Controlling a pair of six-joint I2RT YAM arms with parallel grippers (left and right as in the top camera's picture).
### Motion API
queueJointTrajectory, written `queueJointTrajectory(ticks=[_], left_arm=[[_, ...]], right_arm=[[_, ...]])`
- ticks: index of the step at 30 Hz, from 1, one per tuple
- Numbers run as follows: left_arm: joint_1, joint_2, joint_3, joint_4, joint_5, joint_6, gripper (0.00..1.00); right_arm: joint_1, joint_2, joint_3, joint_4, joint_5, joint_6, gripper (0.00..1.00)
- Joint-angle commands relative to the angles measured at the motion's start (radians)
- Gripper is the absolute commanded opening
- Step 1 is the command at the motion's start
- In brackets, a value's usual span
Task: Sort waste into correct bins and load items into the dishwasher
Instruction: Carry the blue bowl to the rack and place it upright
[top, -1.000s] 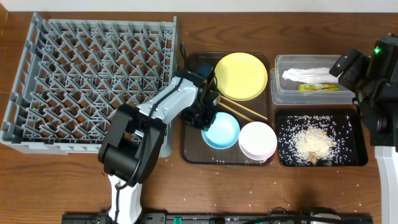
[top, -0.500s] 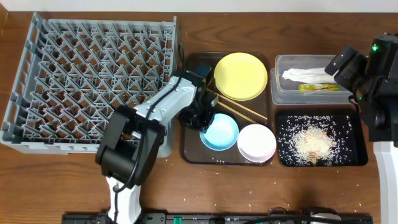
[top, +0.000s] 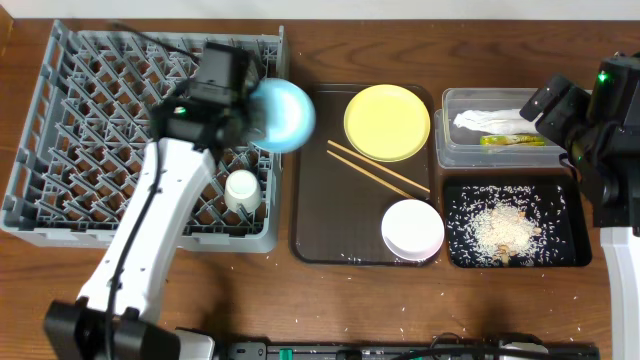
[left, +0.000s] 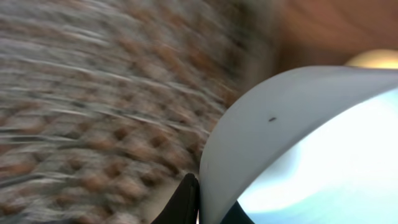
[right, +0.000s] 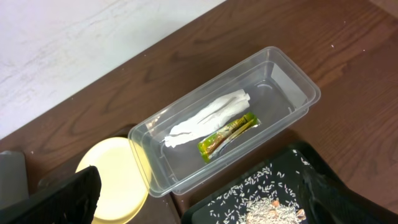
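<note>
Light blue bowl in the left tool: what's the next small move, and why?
Probably carry it a little to the left over the dish rack, then lower it onto free pegs. The light blue bowl is pinched at its rim by the left tool and hangs above the rack's right edge, partly over the brown tray; the small white cup occupies pegs nearer the front.

Rack (top: 100, 130) at left, cup (top: 242, 190) in its near right part. Raised bowl (top: 282, 114) over the rack's far right edge. Serving tray (top: 330, 210) centre: plate (top: 387, 122) far, chopsticks (top: 378, 168) mid, second bowl (top: 413, 228) near right. Right side: tub (top: 450, 100) far, tissue (top: 495, 120) and wrapper (top: 510, 141) in it; shallow tray (top: 450, 250) near, crumbs (top: 503, 228) in it.
</note>
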Motion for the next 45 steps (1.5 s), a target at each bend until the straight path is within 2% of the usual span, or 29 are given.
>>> queueJointTrajectory(ticks=[1,4,11,17,23,32,45], left_arm=[[0.005,0.006,0.003,0.031,-0.417,-0.096,0.07],[-0.006,0.026,-0.028,0.068,-0.573,-0.111,0.07],[-0.090,0.082,-0.115,0.080,-0.999,-0.261,0.07],[-0.169,0.178,-0.131,0.092,-1.137,-0.333,0.07],[-0.230,0.331,-0.131,0.094,-1.402,-0.393,0.07],[-0.258,0.433,-0.131,0.093,-1.415,-0.420,0.07],[-0.234,0.446,-0.131,0.094,-1.409,-0.456,0.07]], right_arm=[[-0.004,0.003,-0.006,-0.003,-0.002,0.011,0.99],[-0.004,0.003,-0.006,-0.003,-0.002,0.011,0.99],[-0.004,0.003,-0.006,-0.004,-0.002,0.011,0.99],[-0.004,0.003,-0.006,-0.004,-0.002,0.011,0.99],[-0.004,0.003,-0.006,-0.004,-0.002,0.011,0.99],[-0.004,0.003,-0.006,-0.003,-0.002,0.011,0.99],[-0.004,0.003,-0.006,-0.003,-0.002,0.011,0.99]])
